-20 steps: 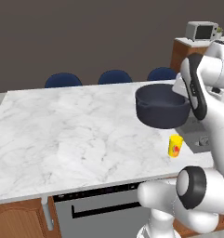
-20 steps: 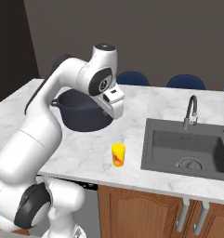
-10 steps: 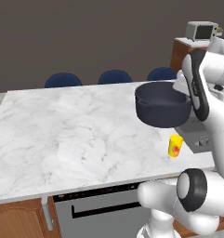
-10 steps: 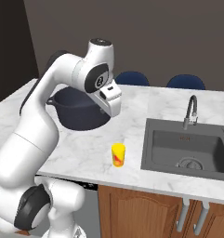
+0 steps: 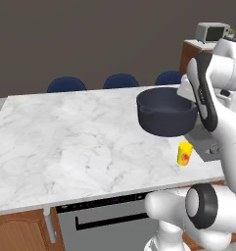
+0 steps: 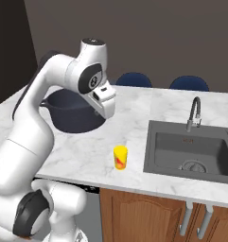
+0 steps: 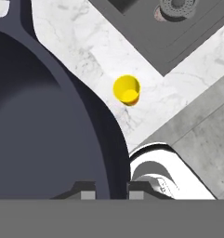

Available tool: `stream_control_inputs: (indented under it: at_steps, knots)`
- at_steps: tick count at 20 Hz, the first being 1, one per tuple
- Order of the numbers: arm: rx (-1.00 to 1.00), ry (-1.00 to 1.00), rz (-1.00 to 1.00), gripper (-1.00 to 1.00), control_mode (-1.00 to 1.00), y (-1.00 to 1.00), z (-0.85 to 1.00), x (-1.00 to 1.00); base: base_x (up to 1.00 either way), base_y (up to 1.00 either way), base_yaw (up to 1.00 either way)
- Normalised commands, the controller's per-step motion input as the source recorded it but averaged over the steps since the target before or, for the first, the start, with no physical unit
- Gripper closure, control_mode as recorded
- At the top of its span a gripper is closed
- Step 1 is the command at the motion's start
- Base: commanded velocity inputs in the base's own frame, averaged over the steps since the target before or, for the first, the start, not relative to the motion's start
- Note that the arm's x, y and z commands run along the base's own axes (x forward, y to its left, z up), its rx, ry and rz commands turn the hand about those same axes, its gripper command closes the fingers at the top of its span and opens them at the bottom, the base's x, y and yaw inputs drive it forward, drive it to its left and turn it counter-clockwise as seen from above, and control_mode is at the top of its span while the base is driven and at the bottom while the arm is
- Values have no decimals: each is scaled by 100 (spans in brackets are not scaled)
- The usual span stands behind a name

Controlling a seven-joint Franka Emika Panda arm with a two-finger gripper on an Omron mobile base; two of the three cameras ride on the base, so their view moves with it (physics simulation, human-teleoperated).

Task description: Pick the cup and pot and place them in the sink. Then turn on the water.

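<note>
Pot (image 5: 166, 117) dark navy-grey, wide and round, lifted clear of the white marble desk (image 5: 80, 142); it hangs above the right part of the desk top, rim roughly level, open side up. In the right base view the pot (image 6: 73, 111) sits behind the arm's wrist, over the left part of the marble. Hand (image 7: 108, 191) narrowed onto the pot's rim: in the hand view the two dark finger tips stand one on each side of the pot wall (image 7: 85, 139), one inside the bowl, one outside, so the hand is holding the pot by its edge. Cup (image 5: 184, 154), small yellow tumbler with a red-orange mark, stands upright on the desk near the front edge, below and just right of the raised pot, apart from it. Same cup (image 6: 120, 157) in the right base view lies between pot and sink, close to the near edge; from the hand view the cup (image 7: 127, 89) is seen from above, open mouth up, on bare marble. Sink (image 6: 219, 163) dark grey, recessed in the desk to the right of the cup, round drain (image 6: 194, 166) at its near side, gooseneck faucet (image 6: 194, 112) at its far rim. Blue chairs (image 5: 119, 81) line the far side of the desk.
</note>
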Motion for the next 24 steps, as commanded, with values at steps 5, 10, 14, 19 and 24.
stream_control_inputs:
  at_steps: [5,10,14,19,24]
  knots:
    - [0,0,0,100,-100,4,0,0,0,0,0]
    - [0,0,0,100,-100,0,0,0,0,0,0]
    - [0,0,0,100,100,0,0,0,0,0,0]
    - [0,0,0,100,100,0,0,0,-11,-14,0]
    - [0,0,0,100,100,0,0,0,-41,-55,0]
